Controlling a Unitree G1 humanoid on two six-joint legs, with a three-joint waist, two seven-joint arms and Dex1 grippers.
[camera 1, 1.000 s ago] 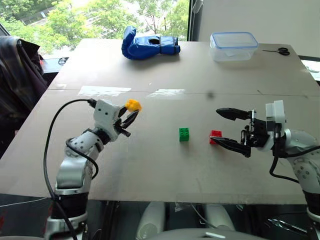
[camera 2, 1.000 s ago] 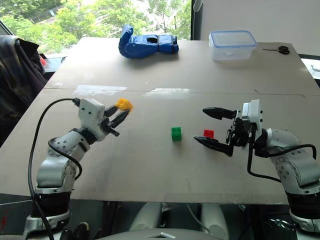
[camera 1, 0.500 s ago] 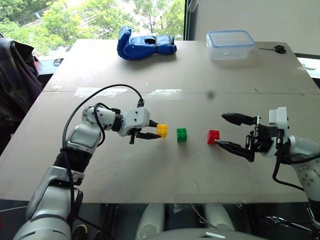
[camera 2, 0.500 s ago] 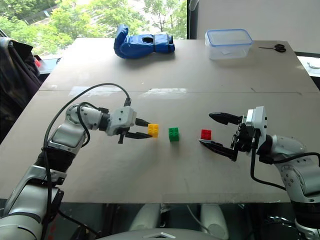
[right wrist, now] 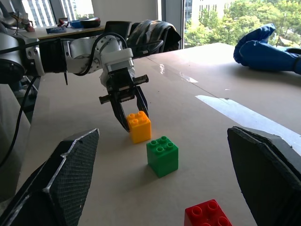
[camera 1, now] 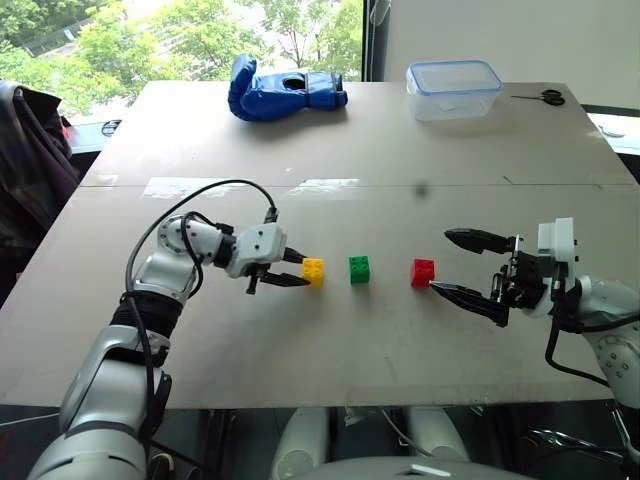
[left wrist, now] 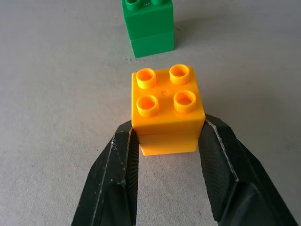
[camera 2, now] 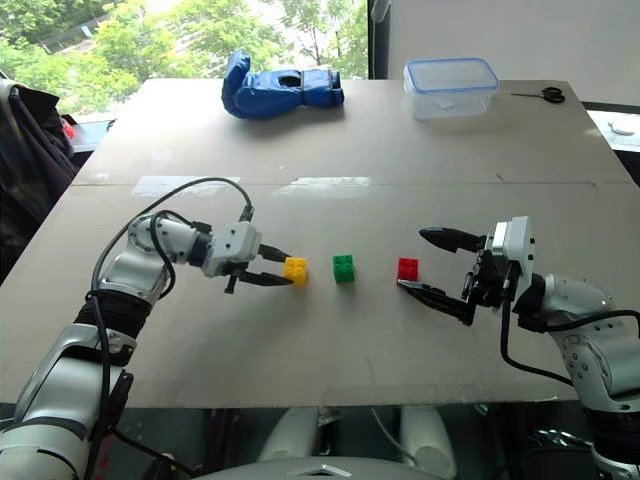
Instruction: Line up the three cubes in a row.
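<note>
The left gripper pinches the yellow cube down on the table, near the green cube and red cube, likely to finish the row, while the right gripper waits spread wide beside the red one.

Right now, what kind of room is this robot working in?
Probably an office or lab rather than a home: a big plain table stands by a window onto trees, with another desk and a jacket-draped chair behind. A boxing glove and a plastic box look like practice props.
</note>
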